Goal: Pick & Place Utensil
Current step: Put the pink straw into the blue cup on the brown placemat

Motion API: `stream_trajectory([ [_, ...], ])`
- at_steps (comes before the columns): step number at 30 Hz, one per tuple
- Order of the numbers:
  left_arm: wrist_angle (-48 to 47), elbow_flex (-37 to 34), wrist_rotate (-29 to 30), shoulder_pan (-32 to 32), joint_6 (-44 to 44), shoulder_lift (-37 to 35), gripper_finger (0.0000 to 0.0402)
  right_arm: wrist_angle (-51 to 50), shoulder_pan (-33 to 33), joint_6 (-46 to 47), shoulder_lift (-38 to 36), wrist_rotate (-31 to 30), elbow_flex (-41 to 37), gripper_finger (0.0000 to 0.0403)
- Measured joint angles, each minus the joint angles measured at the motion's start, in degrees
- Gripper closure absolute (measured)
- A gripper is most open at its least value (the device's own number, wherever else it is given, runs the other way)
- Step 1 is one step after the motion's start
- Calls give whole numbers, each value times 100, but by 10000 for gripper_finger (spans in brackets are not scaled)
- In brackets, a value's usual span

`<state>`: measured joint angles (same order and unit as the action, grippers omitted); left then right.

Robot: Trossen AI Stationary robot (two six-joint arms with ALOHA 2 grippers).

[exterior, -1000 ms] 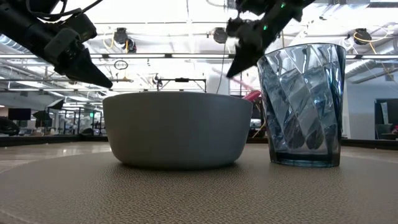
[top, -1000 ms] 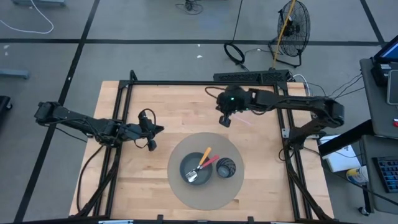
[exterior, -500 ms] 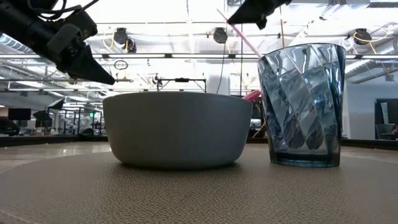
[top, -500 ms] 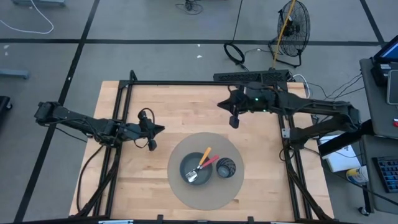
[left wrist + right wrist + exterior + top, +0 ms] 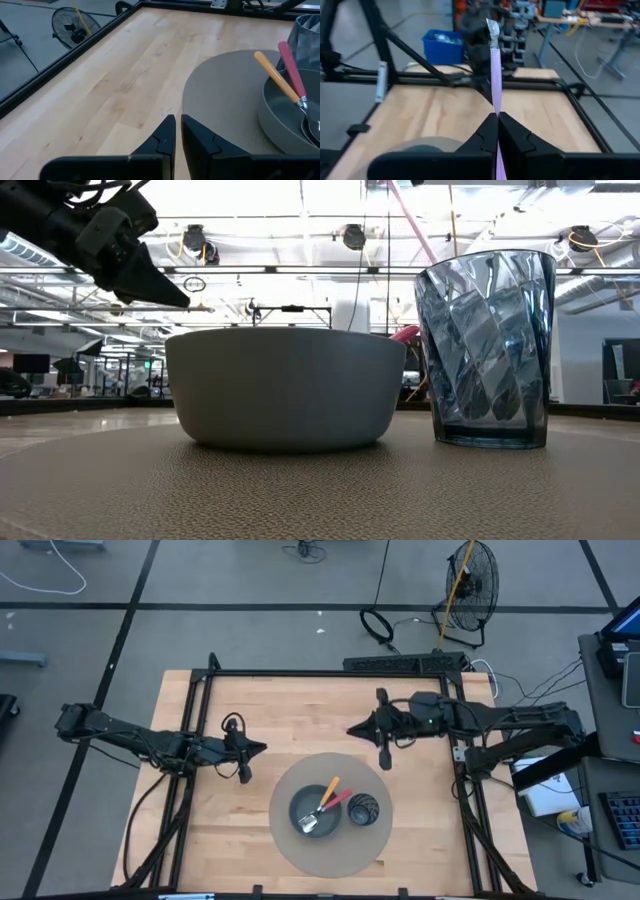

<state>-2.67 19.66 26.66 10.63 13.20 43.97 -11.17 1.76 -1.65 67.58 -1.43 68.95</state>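
My right gripper hangs high over the table's far right part and is shut on a pink-handled utensil. Its handle slants down behind a blue glass. The glass stands beside a grey bowl on a round grey mat. In the bowl lie an orange-handled utensil and a red-handled one, their handles leaning on the rim. My left gripper hovers left of the mat, shut, with nothing in it. My right gripper pinches the pink handle partway along between its two fingertips. The fingers point nearly level toward the table's left and lie across the handle. The utensil stands steeply tilted, its silver end up, lifted clear of the table.
A black frame runs along the table's edges. Bare wood lies between my left gripper and the mat. A fan and cables lie on the floor beyond the far edge.
My right gripper has risen with the pink utensil, out of the top of the low view. It has tipped from pointing down toward level and swung a little toward the table's near edge. The bowl, the glass and my left gripper have stayed put.
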Motion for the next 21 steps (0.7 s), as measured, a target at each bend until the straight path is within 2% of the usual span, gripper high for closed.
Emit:
stream_trajectory([
  [14,73,0,-18,0,89,0,366,1019,1448,-221,1,-1,-13,403],
  [19,199,0,-29,0,86,0,366,1773,1994,-414,-48,-70,-398,403],
  [21,259,0,-117,0,82,0,366,2102,2179,-534,-140,-359,-636,403],
])
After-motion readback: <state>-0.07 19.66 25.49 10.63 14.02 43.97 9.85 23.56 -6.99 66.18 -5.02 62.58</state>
